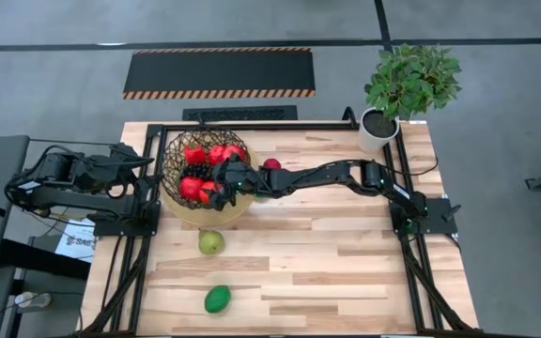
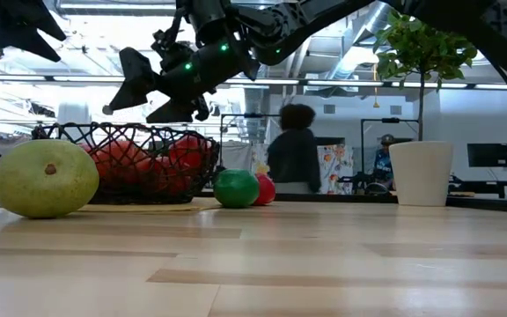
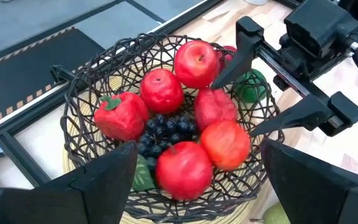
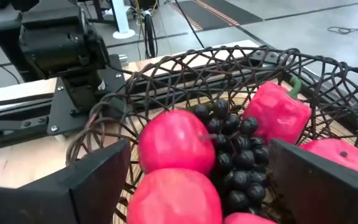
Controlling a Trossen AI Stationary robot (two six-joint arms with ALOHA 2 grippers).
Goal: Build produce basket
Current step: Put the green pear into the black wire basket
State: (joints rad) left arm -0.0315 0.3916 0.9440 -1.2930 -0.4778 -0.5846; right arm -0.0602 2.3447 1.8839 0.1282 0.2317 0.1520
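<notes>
Basket: dark open-weave basket (image 1: 206, 172) with a tan base, on the far left part of the counter (image 1: 327, 253), just right of the left arm's base.
Basket contents: red apples (image 3: 197, 62), a red pepper (image 3: 120, 116) and a dark grape bunch (image 3: 164, 130) in the middle; a bit of green shows low among them, too hidden to name.
Right tool: right tool (image 1: 222, 181) reaches across from the right side and hangs over the basket's right rim, fingers spread wide, nothing between them.
Left tool: left tool (image 1: 135, 161) waits at the left edge, beside the basket; its fingers stand apart and empty in its own wrist view.
Outside the basket, close: a red fruit (image 1: 271, 164) just right of the basket, beside the right arm.
Outside the basket, nearer: yellow-green pear (image 1: 211, 241) near the basket's near edge; green oval (image 1: 217, 299) nearer still, well apart from the basket.
Pot: white pot (image 1: 378, 130) with a leafy plant (image 1: 413, 80) at the far right corner.
Room: a person (image 2: 294, 148) behind the counter, seen in the low view.
</notes>
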